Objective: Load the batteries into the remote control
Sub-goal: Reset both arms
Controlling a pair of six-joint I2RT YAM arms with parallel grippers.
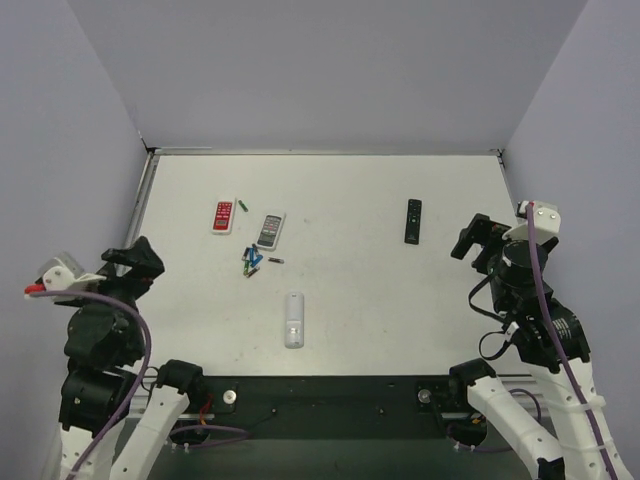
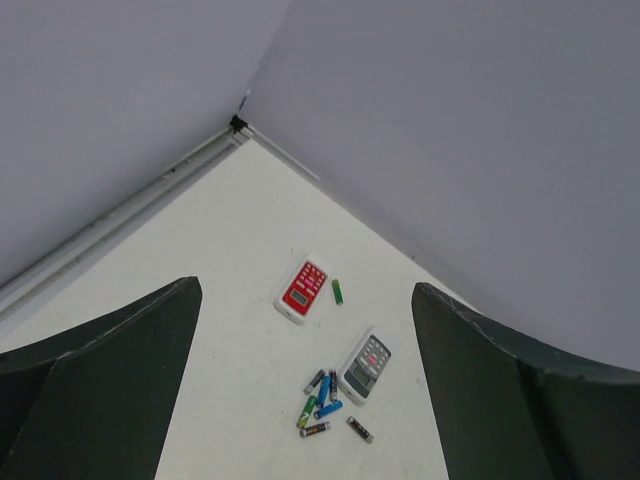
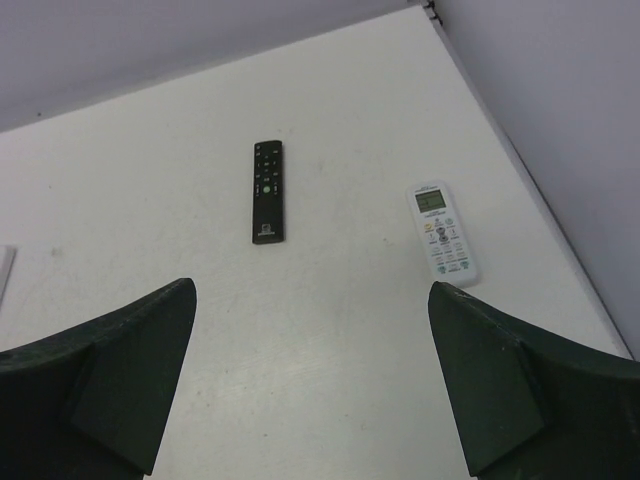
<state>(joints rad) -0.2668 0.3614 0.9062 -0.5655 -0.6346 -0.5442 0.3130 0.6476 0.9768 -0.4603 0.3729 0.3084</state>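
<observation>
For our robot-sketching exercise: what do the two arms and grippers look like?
The left arm and right arm have white shells and black joints, each carrying a purple cable. The left gripper and right gripper are black, with broad dark fingers tapering to the tips.

White remote control [image 1: 293, 320] flat on the worktop [image 1: 400, 310], batteries [image 1: 252, 261] clustered beyond it, grey remote [image 1: 270, 230] and red remote [image 1: 223, 216] behind them, black remote [image 1: 413, 220] well apart at right
</observation>
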